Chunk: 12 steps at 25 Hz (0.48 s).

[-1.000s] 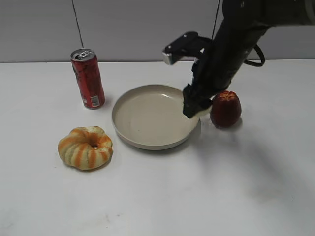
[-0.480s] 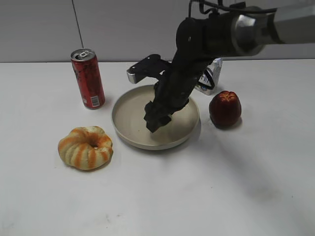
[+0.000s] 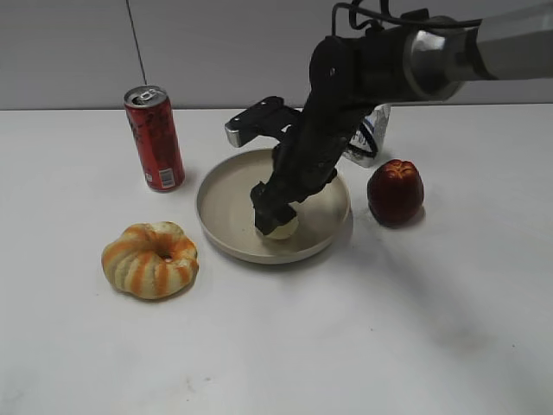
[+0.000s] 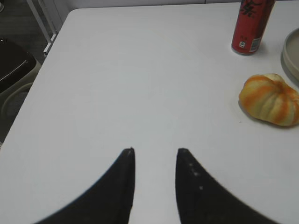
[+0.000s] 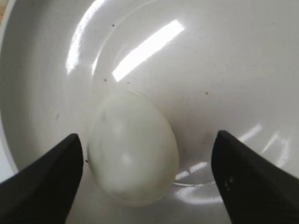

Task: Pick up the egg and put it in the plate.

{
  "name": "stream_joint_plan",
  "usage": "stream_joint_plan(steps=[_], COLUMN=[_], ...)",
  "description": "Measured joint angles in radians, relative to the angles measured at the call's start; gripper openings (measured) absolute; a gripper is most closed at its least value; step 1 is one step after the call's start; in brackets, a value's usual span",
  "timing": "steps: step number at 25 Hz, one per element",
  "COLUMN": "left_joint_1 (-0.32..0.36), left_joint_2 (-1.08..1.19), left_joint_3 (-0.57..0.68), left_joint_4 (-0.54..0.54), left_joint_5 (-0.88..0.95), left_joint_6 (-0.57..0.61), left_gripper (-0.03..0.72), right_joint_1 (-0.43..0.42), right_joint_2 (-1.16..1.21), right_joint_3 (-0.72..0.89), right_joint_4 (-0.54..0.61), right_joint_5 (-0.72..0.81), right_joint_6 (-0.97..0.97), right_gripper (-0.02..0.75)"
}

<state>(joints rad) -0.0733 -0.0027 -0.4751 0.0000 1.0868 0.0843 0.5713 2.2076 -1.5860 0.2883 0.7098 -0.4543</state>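
Resting loose on the floor of the beige plate point(image 3: 226, 206): egg point(image 5: 133, 147), smooth, glossy, light and judged fragile and roll-prone, sitting between the spread-wide fingers of the right end effector point(image 5: 148, 172), best gripped gently across its short waist.

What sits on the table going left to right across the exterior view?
Bread ring → red can → plate with the egg in it under the right pincer → silver packet → red fruit.
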Motion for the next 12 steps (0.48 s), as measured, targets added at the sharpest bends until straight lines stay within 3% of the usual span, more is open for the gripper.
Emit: stream_joint_plan(steps=[12], left_joint_1=[0.000], left_joint_2=[0.000], left_joint_3=[0.000], left_joint_4=[0.000], left_joint_5=[0.000], left_joint_6=[0.000], left_gripper=[0.235], right_joint_1=[-0.038], right_joint_2=[-0.376], right_joint_3=[-0.105], right_joint_4=[-0.288], right_joint_5=[0.314], right_joint_6=[0.294], right_gripper=[0.657])
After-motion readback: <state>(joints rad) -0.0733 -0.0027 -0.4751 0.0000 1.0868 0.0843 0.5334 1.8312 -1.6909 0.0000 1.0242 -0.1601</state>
